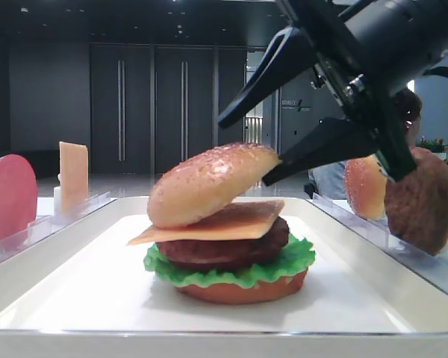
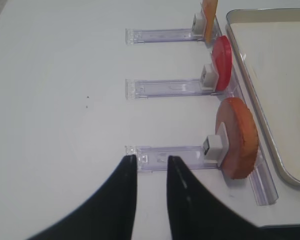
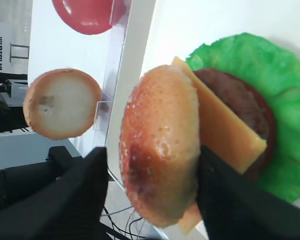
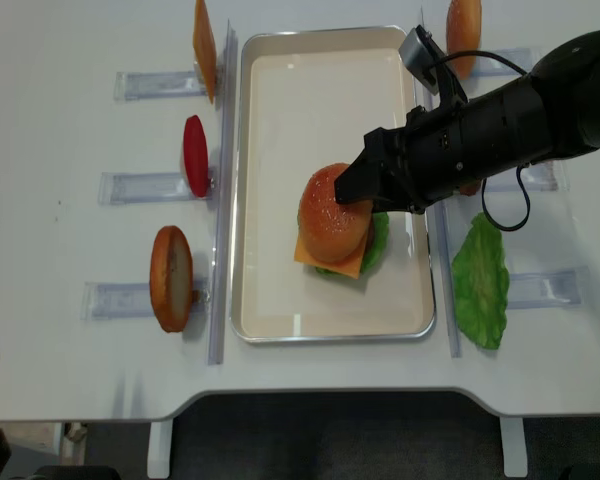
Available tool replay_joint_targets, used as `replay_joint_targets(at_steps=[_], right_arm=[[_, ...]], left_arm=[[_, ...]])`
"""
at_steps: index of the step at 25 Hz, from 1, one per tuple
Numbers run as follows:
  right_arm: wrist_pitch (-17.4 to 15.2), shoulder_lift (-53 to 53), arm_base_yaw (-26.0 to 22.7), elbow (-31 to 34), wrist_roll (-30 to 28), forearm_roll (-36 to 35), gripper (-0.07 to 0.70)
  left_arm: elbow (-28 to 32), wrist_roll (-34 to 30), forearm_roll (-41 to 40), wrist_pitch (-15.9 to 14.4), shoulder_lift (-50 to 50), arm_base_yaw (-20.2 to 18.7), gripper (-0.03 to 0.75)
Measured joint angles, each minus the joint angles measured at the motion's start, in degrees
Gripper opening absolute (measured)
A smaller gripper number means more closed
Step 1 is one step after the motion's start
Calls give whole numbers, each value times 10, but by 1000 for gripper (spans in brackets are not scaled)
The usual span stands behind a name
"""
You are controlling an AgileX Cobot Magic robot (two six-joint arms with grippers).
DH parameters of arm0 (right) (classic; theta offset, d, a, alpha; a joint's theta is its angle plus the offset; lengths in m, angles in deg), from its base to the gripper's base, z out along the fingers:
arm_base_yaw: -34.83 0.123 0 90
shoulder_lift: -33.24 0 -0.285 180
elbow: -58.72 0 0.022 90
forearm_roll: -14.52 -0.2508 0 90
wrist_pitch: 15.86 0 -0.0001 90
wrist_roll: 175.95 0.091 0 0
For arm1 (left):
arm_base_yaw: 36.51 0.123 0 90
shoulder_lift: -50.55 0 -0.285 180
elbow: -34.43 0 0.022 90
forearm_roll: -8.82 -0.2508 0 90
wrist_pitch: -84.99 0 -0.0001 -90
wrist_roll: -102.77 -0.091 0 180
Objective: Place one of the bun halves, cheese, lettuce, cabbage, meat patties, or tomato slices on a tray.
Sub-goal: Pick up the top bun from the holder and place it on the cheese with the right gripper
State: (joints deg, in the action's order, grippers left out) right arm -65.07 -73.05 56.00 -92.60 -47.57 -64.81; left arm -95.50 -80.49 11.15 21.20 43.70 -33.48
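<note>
Looking from the high exterior view, we see the bun top (image 1: 213,183), domed, golden-tan and speckled, lying tilted on the cheese (image 1: 231,221), its right edge lifted. Under that sit the meat patty (image 1: 224,252), the ruffled green lettuce (image 1: 231,274) and a flat orange-red bun bottom (image 1: 243,289), all stacked on the white tray (image 1: 75,298). The right gripper (image 1: 272,145) hangs at the bun's raised edge with its jaws spread, one finger above the crust, the other at its rim.

Over to the right wrist view: we have the bun top (image 3: 160,145) sitting between the two black fingers (image 3: 80,190), which stand apart on either side of it, the square orange cheese (image 3: 230,135) poking out behind.

On the left wrist view, the left gripper (image 2: 150,162) hovers over the table beside a clear rack (image 2: 165,156), its jaws a narrow gap apart and holding nothing.

From overhead, we find the burger (image 4: 338,222) roughly in the middle of the tray (image 4: 280,290), with a spare lettuce leaf (image 4: 480,280) lying outside it.
</note>
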Motion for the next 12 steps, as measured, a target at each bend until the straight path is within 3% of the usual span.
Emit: replay_joint_targets(at_steps=[12], right_arm=[[24,0,0,-28,87,83,404]], left_arm=[[0,-1,0,0,0,0,159]])
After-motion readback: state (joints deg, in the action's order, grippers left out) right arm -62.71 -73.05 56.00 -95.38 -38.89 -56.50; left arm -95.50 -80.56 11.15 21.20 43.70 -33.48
